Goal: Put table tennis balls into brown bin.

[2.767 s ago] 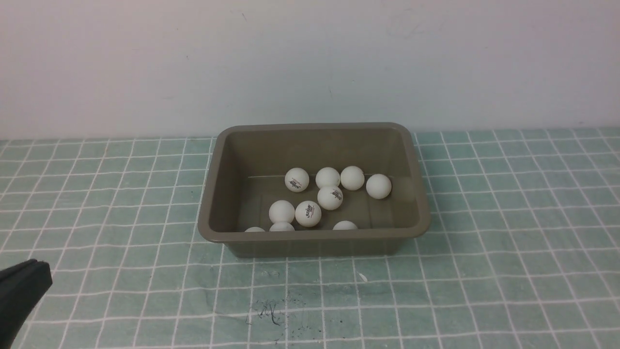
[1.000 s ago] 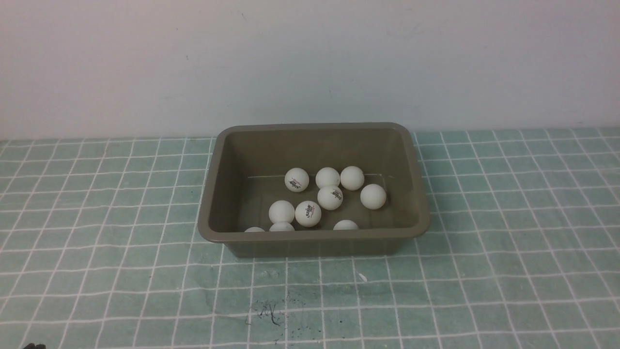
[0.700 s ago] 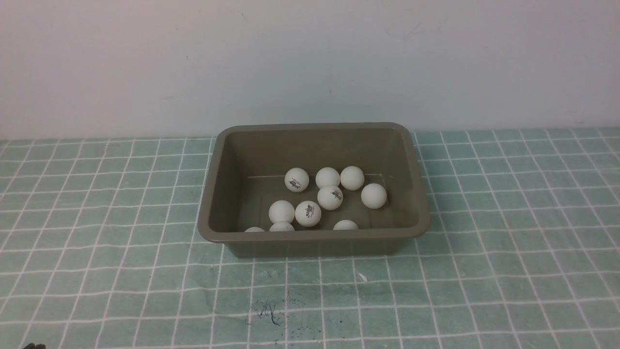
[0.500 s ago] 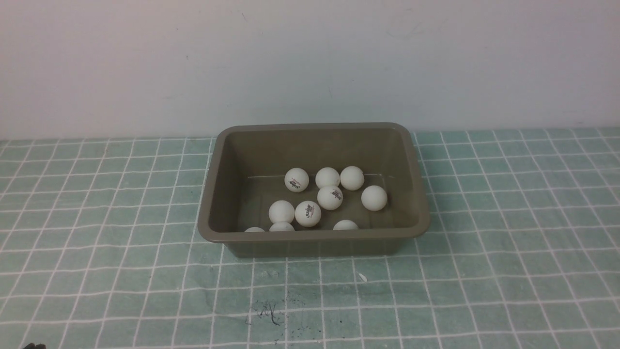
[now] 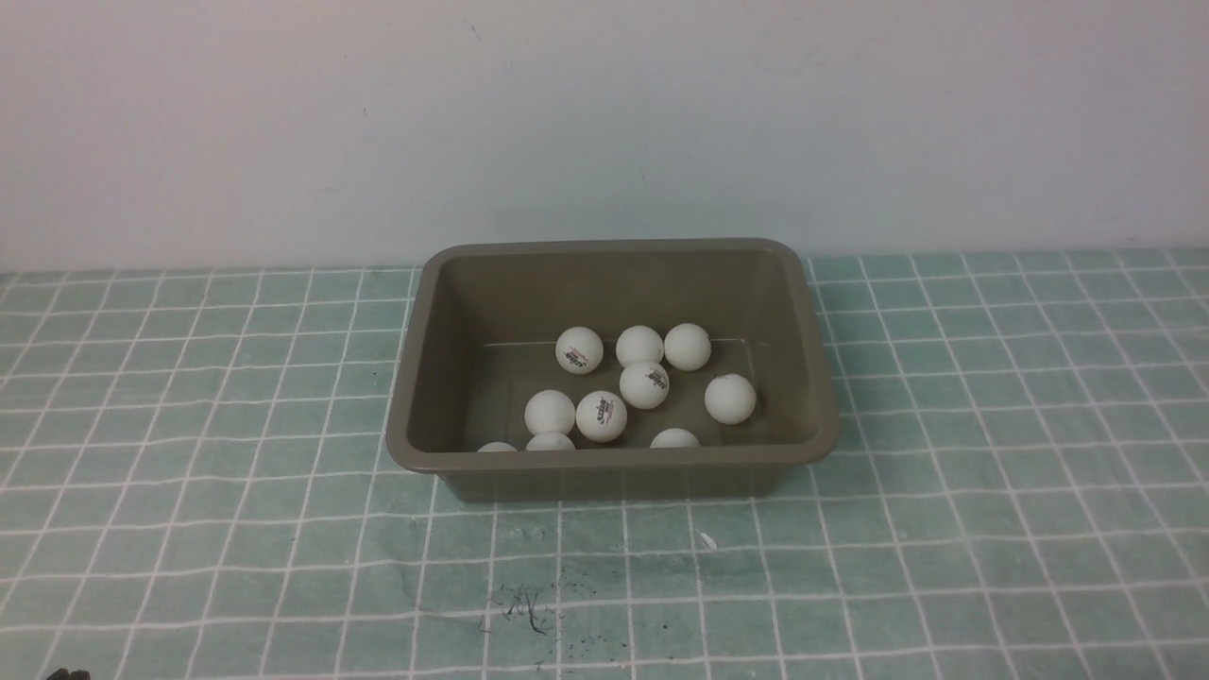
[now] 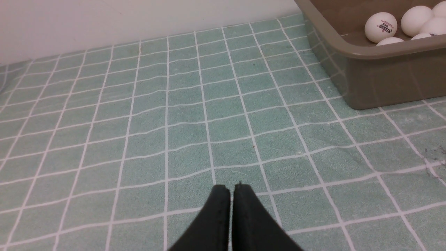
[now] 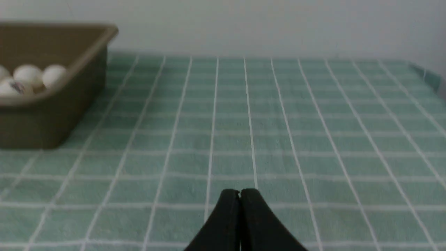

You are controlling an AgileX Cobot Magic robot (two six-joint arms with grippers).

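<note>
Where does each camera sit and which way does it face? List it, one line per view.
Front: between the arms, looking forward at the brown bin holding the table tennis balls; almost no robot visible.
Left wrist: low over the checked cloth, the left pincer shut; bin corner ahead.
Right wrist: low over the cloth, the right pincer shut, bin to one side.
Shared: all three show bin and balls.

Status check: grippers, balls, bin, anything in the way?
Left gripper shut, empty; right gripper shut, empty. Ten table tennis balls inside brown bin. None seen on the cloth.
</note>
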